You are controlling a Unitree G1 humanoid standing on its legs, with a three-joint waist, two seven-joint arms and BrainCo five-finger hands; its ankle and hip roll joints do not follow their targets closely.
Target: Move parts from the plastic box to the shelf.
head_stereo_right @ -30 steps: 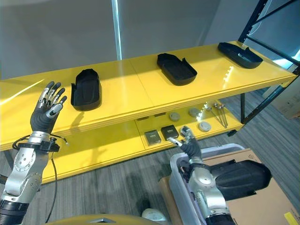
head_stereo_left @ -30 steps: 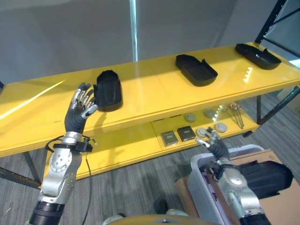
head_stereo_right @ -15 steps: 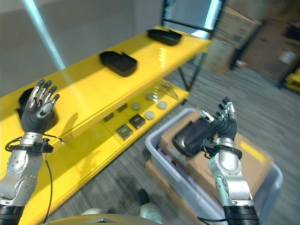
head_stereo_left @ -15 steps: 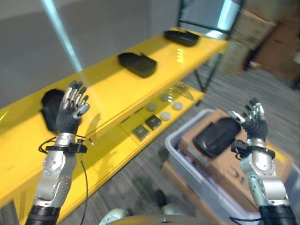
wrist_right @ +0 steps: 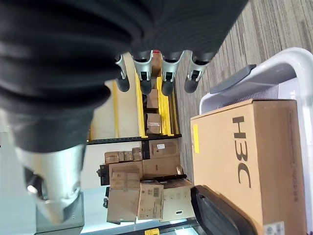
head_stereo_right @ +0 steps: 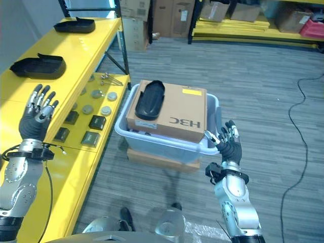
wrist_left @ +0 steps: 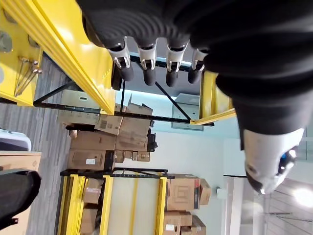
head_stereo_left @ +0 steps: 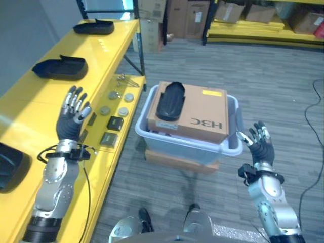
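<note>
A pale plastic box (head_stereo_left: 223, 148) stands on the grey floor with a brown carton (head_stereo_left: 200, 114) in it. A black moulded part (head_stereo_left: 169, 99) lies on top of the carton. More black parts rest on the yellow shelf (head_stereo_left: 35, 96): one (head_stereo_left: 59, 67) mid-shelf, one (head_stereo_left: 93, 27) at the far end and one (head_stereo_left: 9, 165) at the near left. My left hand (head_stereo_left: 71, 119) is raised over the shelf's edge, open and empty. My right hand (head_stereo_left: 259, 148) is held up to the right of the box, open and empty, apart from it.
The lower shelf level (head_stereo_left: 109, 152) carries round discs (head_stereo_left: 123, 111), dark square blocks (head_stereo_left: 116, 123) and metal bolts (head_stereo_left: 122, 79). A flat carton (head_stereo_left: 172, 159) lies under the box. Stacked cartons (head_stereo_left: 182, 17) and another yellow rack (head_stereo_left: 263, 30) stand farther off.
The whole view has swung right, so the shelf now lies at the left and the box in the middle. Both hands stay raised and open; the right one now shows beside the box.
</note>
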